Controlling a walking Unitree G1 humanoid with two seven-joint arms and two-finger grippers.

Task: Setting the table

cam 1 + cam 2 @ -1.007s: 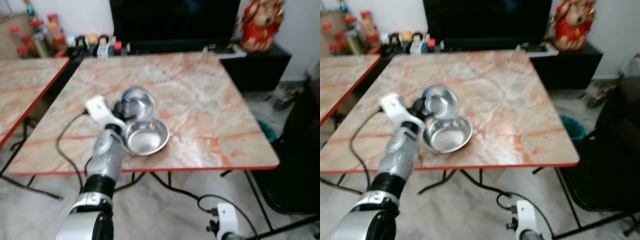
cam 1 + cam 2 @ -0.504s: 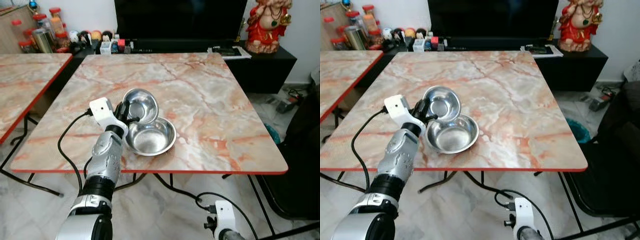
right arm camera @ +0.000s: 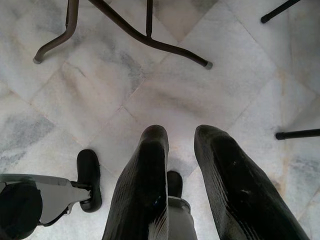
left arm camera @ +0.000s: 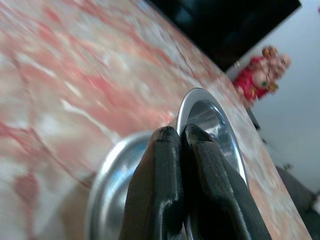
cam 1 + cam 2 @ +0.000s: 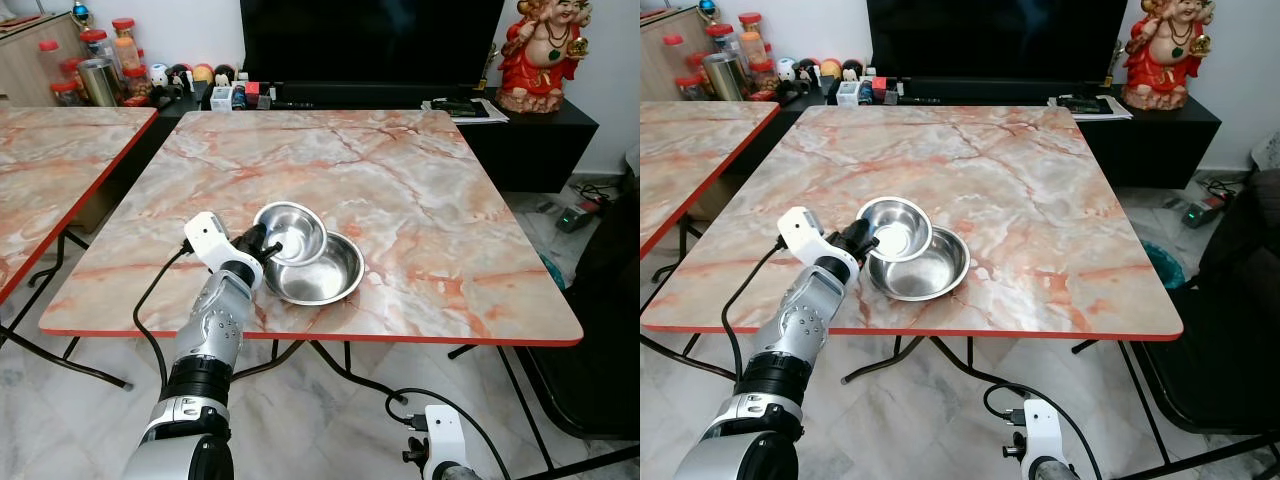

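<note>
Near the counter's (image 5: 420, 190) front edge, the left claw (image 5: 262, 243) pinches the small bowl's (image 5: 292, 231) rim; lower it into the larger bowl (image 5: 330, 275).

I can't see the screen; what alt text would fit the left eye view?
The robot's left gripper pinches the rim of a small steel bowl, tilted into a larger steel bowl on a marble-patterned table. A dark television stands behind.

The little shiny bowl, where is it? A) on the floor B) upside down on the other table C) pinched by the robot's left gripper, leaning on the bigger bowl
C: the left gripper is shut on the small bowl's rim, and it tilts over the big bowl.
</note>
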